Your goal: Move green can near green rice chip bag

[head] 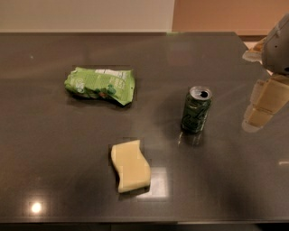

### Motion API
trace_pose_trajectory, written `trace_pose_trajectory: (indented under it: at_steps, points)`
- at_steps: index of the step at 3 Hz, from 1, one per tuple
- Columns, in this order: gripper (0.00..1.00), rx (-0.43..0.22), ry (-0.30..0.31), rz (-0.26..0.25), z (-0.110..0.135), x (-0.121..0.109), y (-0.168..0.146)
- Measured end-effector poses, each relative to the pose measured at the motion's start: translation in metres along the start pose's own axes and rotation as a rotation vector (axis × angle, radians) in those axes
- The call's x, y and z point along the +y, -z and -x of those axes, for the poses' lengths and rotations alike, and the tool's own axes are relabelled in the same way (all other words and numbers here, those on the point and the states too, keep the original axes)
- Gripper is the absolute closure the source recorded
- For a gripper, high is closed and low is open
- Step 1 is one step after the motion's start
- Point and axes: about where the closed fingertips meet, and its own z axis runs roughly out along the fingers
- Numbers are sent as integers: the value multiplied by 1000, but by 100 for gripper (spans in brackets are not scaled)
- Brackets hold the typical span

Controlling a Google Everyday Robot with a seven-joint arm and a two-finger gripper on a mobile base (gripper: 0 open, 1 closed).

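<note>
The green can [196, 109] stands upright on the dark table [54, 153], right of centre, with its silver top opened. The green rice chip bag [101, 85] lies flat at the left centre, well apart from the can. My gripper [265, 104] hangs at the right edge of the camera view, to the right of the can and not touching it. It holds nothing that I can see.
A pale yellow wavy sponge [130, 165] lies in front, between the bag and the can. The table's far edge meets a pale wall [86, 13]. A bright light reflection [36, 207] shows on the table at the lower left.
</note>
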Motion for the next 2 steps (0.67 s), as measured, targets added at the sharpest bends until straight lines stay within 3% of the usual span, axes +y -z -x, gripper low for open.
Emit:
trace_pose_trajectory:
  at_steps: [2]
  points:
    - [0,-149,-57,12,11,-24,-35]
